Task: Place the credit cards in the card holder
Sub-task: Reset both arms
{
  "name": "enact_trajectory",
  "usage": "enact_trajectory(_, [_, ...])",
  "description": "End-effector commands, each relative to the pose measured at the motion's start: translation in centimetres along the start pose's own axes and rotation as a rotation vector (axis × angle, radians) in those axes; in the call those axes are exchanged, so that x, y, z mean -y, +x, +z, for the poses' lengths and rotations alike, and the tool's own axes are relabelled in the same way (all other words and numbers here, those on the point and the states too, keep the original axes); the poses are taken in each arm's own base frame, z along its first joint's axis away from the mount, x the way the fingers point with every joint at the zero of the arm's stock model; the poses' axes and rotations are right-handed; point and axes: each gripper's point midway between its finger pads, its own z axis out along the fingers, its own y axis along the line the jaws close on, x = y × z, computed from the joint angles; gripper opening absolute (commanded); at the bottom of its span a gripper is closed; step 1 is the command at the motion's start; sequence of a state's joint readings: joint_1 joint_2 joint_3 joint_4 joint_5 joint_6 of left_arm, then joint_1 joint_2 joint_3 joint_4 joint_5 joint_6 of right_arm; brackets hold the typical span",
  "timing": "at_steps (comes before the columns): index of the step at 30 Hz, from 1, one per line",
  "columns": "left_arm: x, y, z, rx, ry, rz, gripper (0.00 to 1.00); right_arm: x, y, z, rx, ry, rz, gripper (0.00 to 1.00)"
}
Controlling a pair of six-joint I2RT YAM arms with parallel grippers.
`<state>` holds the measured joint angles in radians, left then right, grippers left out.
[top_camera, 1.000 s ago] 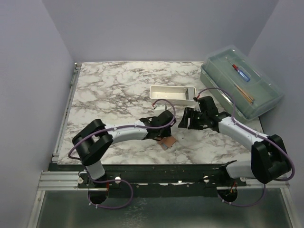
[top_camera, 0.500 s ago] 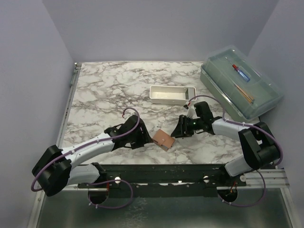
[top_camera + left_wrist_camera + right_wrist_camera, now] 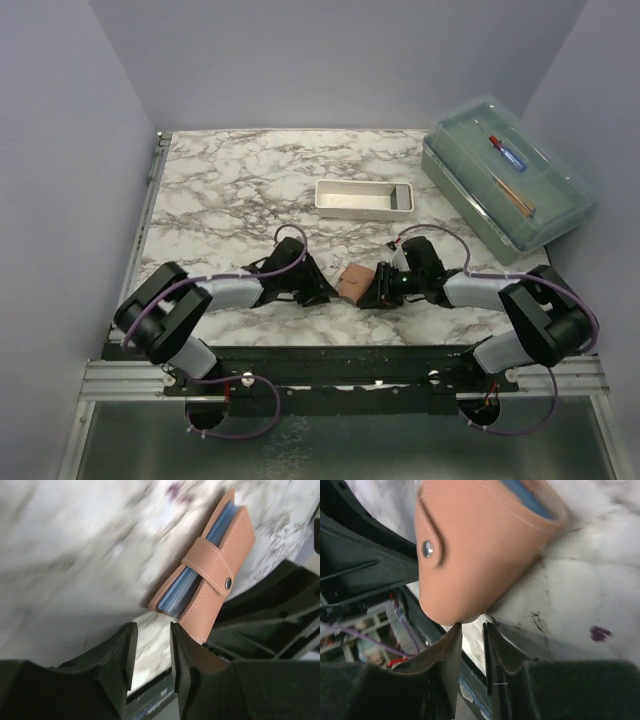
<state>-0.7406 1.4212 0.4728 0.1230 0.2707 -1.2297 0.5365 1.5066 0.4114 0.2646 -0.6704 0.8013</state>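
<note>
Card holder (image 3: 353, 282): lying folded shut on the marble table (image 3: 230, 190), strap closing over its snap (image 3: 228, 583), sitting between the two grippers.

Starting at the left: left gripper (image 3: 151, 630) hovering low, fingers standing a narrow slit apart and gripping nothing. Holder resting just beyond the tips and off to their right, not touching them. Blue-grey edges (image 3: 192, 580) peeking out between the tan flaps in that wrist view. Not possible telling credit cards from lining there. Marble around it smearing into blur.

Moving right: right gripper (image 3: 472, 627) likewise keeping a thin gap, pinching nothing. Rounded tan edge of the holder sitting right at the tips, contact too close to call.

Looking from above: both sets of fingertips showing, pointing in at the holder.

Lying well beyond the right gripper: white tray (image 3: 362, 198), then clear lidded box (image 3: 505, 175), contents showing only dimly through the lid.
</note>
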Motion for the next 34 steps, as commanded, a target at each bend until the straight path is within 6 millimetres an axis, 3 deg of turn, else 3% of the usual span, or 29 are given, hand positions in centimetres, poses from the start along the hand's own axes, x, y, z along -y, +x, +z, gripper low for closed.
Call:
enact_trajectory(1, [2.6,-1.4,2.9,-0.055,0.052,0.178,0.38,1.4,-3.6,-2.6,0.184,0.272,0.037,0.32])
enact_trajectory(4, [4.2,-1.7,2.8,-0.055,0.090,0.229,0.39,2.1,-5.2,-6.6,0.273,0.475,-0.014,0.45])
enact_trajectory(7, [4.8,-1.9,0.9,-0.030,0.097,0.261,0.44,1.2,-6.8,-11.2,0.385,0.613,-0.073,0.60])
enact_trajectory(9, [4.9,-2.2,-0.9,-0.007,0.082,0.288,0.50,-0.8,-7.8,-14.0,0.460,0.640,-0.104,0.68])
enact_trajectory(11, [5.2,-2.6,-3.2,0.023,0.065,0.332,0.57,-4.1,-8.7,-16.7,0.543,0.583,-0.165,0.73])
enact_trajectory(15, [8.9,-4.9,-9.5,0.182,0.102,0.473,0.67,-10.5,-10.2,-22.9,0.736,0.497,-0.282,0.82])
enact_trajectory(20, [17.2,-8.1,-19.5,0.493,0.240,0.693,0.84,-18.0,-10.5,-31.4,0.983,0.389,-0.460,0.87])
enact_trajectory(24, [22.4,-10.2,-27.6,0.762,0.320,0.789,0.89,-22.6,-9.6,-37.2,1.166,0.305,-0.593,0.97])
enact_trajectory(29, [25.0,-10.7,-33.2,0.931,0.379,0.848,0.90,-26.0,-8.1,-41.4,1.280,0.218,-0.681,1.00])
enact_trajectory(34, [25.5,-10.5,-35.4,0.993,0.401,0.872,0.90,-26.2,-6.9,-41.6,1.305,0.151,-0.703,1.00])
